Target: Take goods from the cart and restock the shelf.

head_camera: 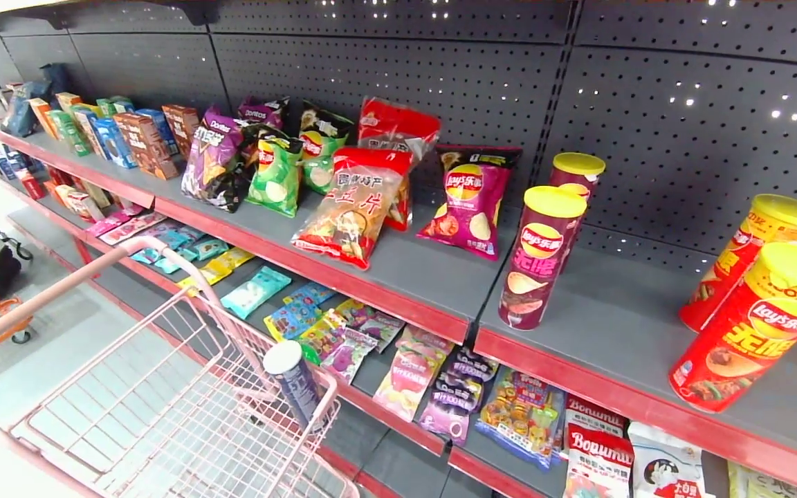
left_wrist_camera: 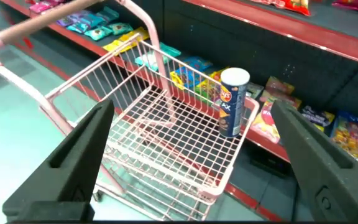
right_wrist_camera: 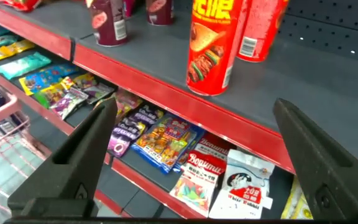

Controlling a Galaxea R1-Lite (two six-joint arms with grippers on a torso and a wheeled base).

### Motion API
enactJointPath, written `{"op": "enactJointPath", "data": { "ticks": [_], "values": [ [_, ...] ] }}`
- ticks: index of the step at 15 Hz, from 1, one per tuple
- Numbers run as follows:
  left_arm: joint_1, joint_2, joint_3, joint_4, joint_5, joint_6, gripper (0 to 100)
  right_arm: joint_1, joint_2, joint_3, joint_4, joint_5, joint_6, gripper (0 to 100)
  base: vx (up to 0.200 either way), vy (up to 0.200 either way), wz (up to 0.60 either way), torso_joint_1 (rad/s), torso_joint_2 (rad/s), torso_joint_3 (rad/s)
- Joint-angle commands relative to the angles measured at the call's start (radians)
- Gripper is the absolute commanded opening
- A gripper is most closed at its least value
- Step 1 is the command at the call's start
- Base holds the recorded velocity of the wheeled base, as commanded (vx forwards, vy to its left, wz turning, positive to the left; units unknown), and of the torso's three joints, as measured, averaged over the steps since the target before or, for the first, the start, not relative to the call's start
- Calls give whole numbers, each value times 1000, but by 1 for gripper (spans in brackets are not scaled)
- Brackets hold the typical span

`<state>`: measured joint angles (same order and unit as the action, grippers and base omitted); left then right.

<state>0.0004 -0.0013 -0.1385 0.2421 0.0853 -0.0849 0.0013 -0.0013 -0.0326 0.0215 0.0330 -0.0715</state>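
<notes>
Presumably the step in hand is the pick: a single blue chip canister [head_camera: 295,384] with a white lid stands upright in a corner of the pink wire cart [head_camera: 163,415], against the wall nearest the shelving. A sound grasp would bring the left gripper [left_wrist_camera: 191,109] down so that its fingers straddle the tube's mid-body, clear of the cart's rim wires, and close squarely across the diameter so that the smooth cylinder neither tips nor slips. The lift should be vertical until the base clears the basket. The grey upper shelf [head_camera: 620,325] offers bare board between the purple canisters [head_camera: 540,256] and the red canisters [head_camera: 751,332], a likely destination. Pose: the left gripper hovers above the cart basket, jaws spread wide and holding nothing, with the canister ahead, framed between its fingers. The right gripper [right_wrist_camera: 194,106], likewise spread and empty, hangs before the shelf edge near a red canister.
</notes>
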Motion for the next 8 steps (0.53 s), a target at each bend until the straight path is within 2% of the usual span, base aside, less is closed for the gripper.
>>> {"op": "enactJointPath", "data": {
  "ticks": [1,3,4,8],
  "values": [
    [1,1,-1,-1,1,-7,100,0,1,0,0,1,-1,100,0,0,0,-134,339,183],
    [1,1,-1,-1,4,-55,100,0,1,0,0,-1,-1,100,0,0,0,-146,349,188],
    [0,1,-1,-1,4,-69,100,0,1,0,0,-1,-1,100,0,0,0,-149,334,198],
    [1,1,-1,-1,-1,-69,100,0,1,0,0,-1,-2,100,0,0,0,-144,350,197]
  ]
}}
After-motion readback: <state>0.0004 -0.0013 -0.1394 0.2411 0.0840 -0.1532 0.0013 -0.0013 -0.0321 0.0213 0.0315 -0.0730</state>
